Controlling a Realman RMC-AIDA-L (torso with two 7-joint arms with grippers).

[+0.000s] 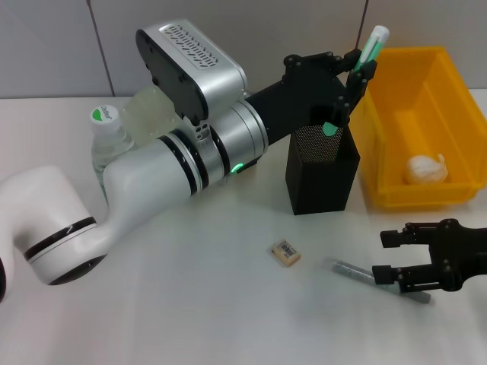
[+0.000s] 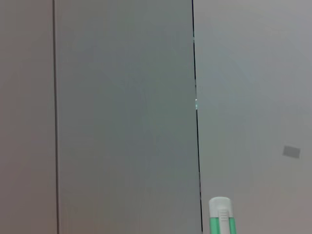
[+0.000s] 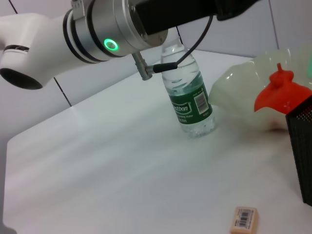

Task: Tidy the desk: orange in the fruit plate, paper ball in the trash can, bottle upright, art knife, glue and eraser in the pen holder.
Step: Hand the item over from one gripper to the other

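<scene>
1. Nearest the head camera, at the desk's [image 1: 190,304] front right, my right gripper [image 1: 389,258] hovers some way above the surface with its fingers spread; a slim grey tool [image 1: 377,280] — probably the art knife, though I cannot be sure — lies right under the fingertips, not yet pinched.
2. Just beside that, toward the middle, the eraser [image 1: 284,252] lies flat on the desk, barcode sticker up, well clear of both grippers.
3. My left gripper [image 1: 351,76] reaches across to the pen holder [image 1: 321,169] and pinches a green-and-white stick [image 1: 370,47], which I take for the glue, tilted above the holder's mouth; its lower end seems to sit at the rim.
4. Behind the left arm, the bottle [image 3: 187,92] stands upright, white cap on top, next to the fruit plate [image 3: 243,95], where the orange [image 3: 280,92] already rests.
5. The paper ball [image 1: 426,169] lies inside the trash can [image 1: 417,114].
6. Risks as I judge them:
   - The stick is tilted — released now, it may catch the mesh rim and tip out toward the trash can.
   - Pulling the left arm back carelessly could clip the bottle or plate.
   - The thin tool lies flat, so the right fingers may scrape the desk or push it away.
</scene>
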